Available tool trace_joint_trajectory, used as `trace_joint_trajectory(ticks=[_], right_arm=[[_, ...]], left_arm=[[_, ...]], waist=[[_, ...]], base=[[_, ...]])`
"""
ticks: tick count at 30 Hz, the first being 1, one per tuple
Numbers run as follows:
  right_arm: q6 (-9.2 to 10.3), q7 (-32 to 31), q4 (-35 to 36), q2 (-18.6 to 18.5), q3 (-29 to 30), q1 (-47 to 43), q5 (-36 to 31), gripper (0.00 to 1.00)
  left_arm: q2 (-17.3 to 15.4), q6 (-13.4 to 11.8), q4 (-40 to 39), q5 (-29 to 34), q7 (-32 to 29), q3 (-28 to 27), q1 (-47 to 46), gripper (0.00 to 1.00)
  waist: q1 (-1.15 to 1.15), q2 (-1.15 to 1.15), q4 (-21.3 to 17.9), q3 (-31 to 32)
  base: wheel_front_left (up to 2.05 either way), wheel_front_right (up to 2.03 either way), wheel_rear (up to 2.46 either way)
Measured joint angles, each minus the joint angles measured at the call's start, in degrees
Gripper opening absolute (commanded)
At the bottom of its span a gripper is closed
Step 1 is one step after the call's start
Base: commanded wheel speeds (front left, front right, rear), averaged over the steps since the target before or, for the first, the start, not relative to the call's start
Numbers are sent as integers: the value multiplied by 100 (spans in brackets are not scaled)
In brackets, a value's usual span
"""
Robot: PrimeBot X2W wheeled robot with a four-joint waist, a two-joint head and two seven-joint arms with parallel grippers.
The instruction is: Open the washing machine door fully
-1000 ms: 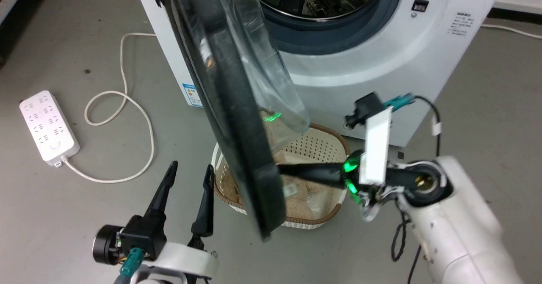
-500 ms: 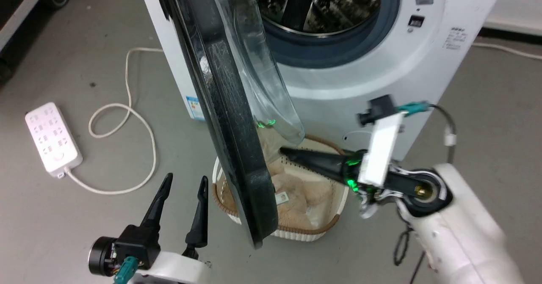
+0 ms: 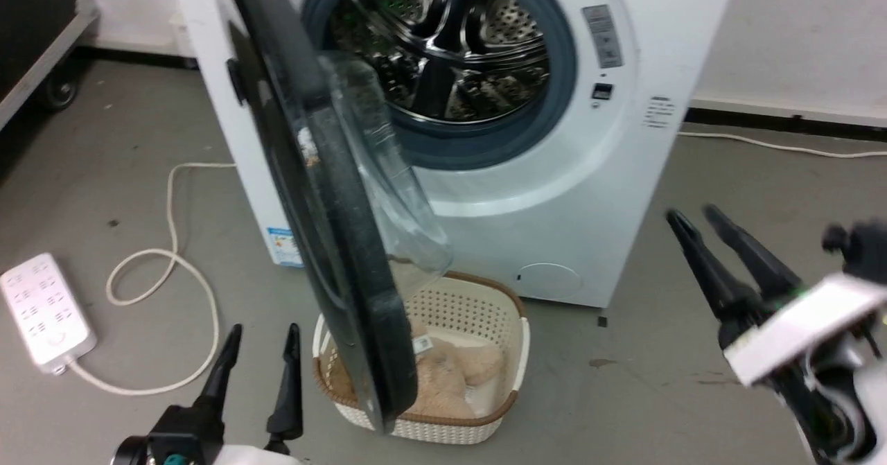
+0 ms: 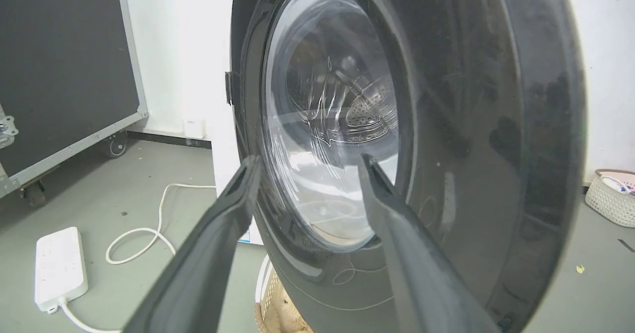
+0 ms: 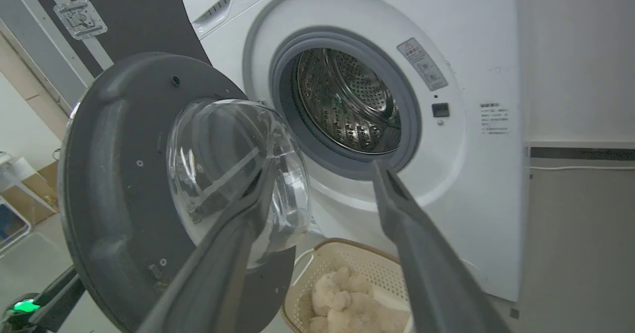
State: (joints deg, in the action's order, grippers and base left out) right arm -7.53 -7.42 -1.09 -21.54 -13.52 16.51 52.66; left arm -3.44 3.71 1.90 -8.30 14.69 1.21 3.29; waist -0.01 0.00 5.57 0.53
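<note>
The washing machine door (image 3: 332, 229) stands swung out from the white machine (image 3: 554, 195) and is seen edge-on, its glossy black ring hinged at the left. Its clear glass bowl (image 3: 395, 174) bulges toward the drum (image 3: 450, 56). My left gripper (image 3: 265, 333) is open, low on the door's outer side and apart from it. In the left wrist view the door's outer face (image 4: 471, 124) looms just past the open left gripper (image 4: 308, 160). My right gripper (image 3: 691, 213) is open far to the door's right, touching nothing. In the right wrist view the right gripper (image 5: 325, 166) faces the door's inner side (image 5: 114, 174).
A woven basket (image 3: 485, 305) holding a beige plush toy (image 3: 443, 382) sits on the floor under the door's lower edge. A white power strip (image 3: 41, 309) and its looped cable (image 3: 173, 243) lie to the left. A black wheeled case (image 3: 41, 28) stands at the far left.
The head camera has pulled back and tilted up, so the whole picture shifted. My right gripper has left the door's lower inner edge and now sits well to the right, fingers apart.
</note>
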Motion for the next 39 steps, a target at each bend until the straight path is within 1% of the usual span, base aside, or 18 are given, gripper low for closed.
trace_joint_trajectory(ticks=[3,5,8,10,12,14,17,22,25,30,31,32,33,36,39], right_arm=[[0,764,23,-127,73,-387,-1196,100],[0,1205,-26,-20,374,-621,-2000,100],[0,1604,-37,488,977,-987,-2911,100],[0,1705,-1,858,1211,-1273,-3470,100],[0,1795,52,1274,1418,-1544,-3778,100],[0,1836,77,1477,1480,-1792,-4090,100],[0,1872,125,1690,1619,-2052,-4224,100],[0,1915,58,1802,1656,-2246,-4431,100],[0,1944,-14,1833,1603,-2246,-4419,100],[0,2025,-101,1838,1559,-2240,-4144,100],[0,2033,-126,1838,1555,-2239,-4112,100],[0,2034,-152,1838,1549,-2238,-4083,100],[0,2036,-176,1839,1549,-2234,-4067,100],[0,2039,-219,1839,1547,-2213,-4044,100],[0,2038,-247,1840,1497,-2212,-4029,100]], left_arm=[[-4,2,-41,-22,0,-69,70,100],[-7,11,-32,-22,-1,-73,88,100],[-5,52,-25,-22,-1,-99,88,100],[-7,52,-33,-22,-1,-130,88,100],[-10,52,-42,-22,0,-165,92,100],[-8,52,-25,-22,-1,-162,93,100],[-4,56,-12,-21,-1,-155,101,100],[0,7,3,7,0,-182,106,100],[11,7,52,47,0,-132,105,100],[13,1,63,57,-1,-121,102,100],[14,1,68,59,-1,-111,102,17],[16,1,59,65,0,-102,101,17],[16,1,38,65,-1,-98,99,0],[27,-8,-167,65,-1,-146,76,0],[37,-90,-584,45,-1,-297,16,0]], waist=[[0,0,-162,51],[1,0,-243,67],[1,0,-308,84],[0,0,-343,90],[0,0,-377,81],[1,0,-391,69],[1,0,-384,71],[1,0,-380,38],[1,0,-373,14],[1,0,-359,-15],[1,0,-354,-17],[1,0,-348,-18],[1,0,-342,-19],[1,0,-329,-17],[1,0,-335,-14]], base=[[0,0,0],[0,0,0],[0,0,0],[0,0,0],[0,0,0],[0,0,0],[0,0,0],[0,0,0],[0,0,0],[0,0,0],[0,0,0],[0,0,0],[0,0,0],[0,0,0],[0,0,0]])
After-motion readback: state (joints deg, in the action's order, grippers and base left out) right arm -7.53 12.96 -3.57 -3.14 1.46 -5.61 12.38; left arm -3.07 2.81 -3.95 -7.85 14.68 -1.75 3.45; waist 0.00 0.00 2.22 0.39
